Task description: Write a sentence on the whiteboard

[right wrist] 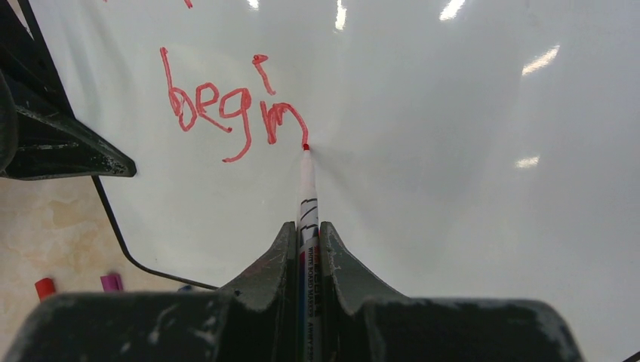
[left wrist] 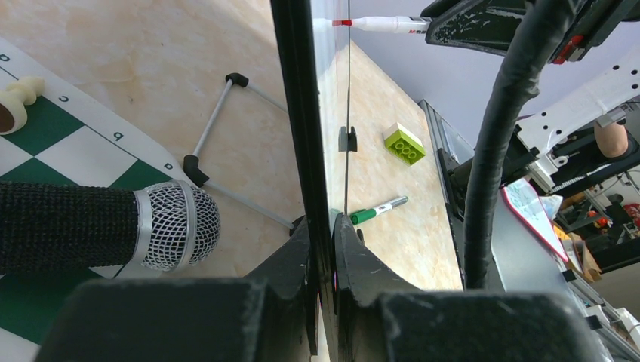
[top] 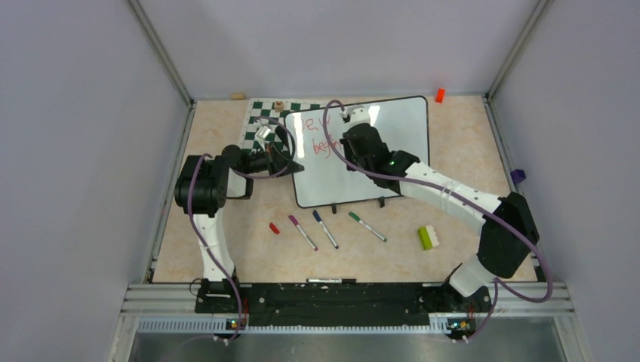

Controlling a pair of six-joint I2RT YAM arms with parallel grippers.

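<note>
The whiteboard (top: 396, 132) stands tilted on its small feet at the back of the table, and its glossy face fills the right wrist view (right wrist: 453, 113). My left gripper (left wrist: 321, 226) is shut on its thin black left edge (left wrist: 296, 113), low on the board's left side (top: 290, 164). My right gripper (right wrist: 307, 226) is shut on a red marker (right wrist: 308, 188), and the red tip touches the board. The sentence (right wrist: 219, 105) is red handwriting that reads "begin" up to the tip. Part of an upper line shows in the top view (top: 315, 124). Glare and my right arm's cable cover the rest.
A green-and-white chessboard mat (top: 260, 121) lies behind the board's left side, with a microphone (left wrist: 113, 226) and a chess piece (left wrist: 19, 94) on it. In front lie a red cap (top: 274, 228), purple (top: 303, 231), blue (top: 325, 228) and green (top: 367, 226) markers, and a green brick (top: 428, 237).
</note>
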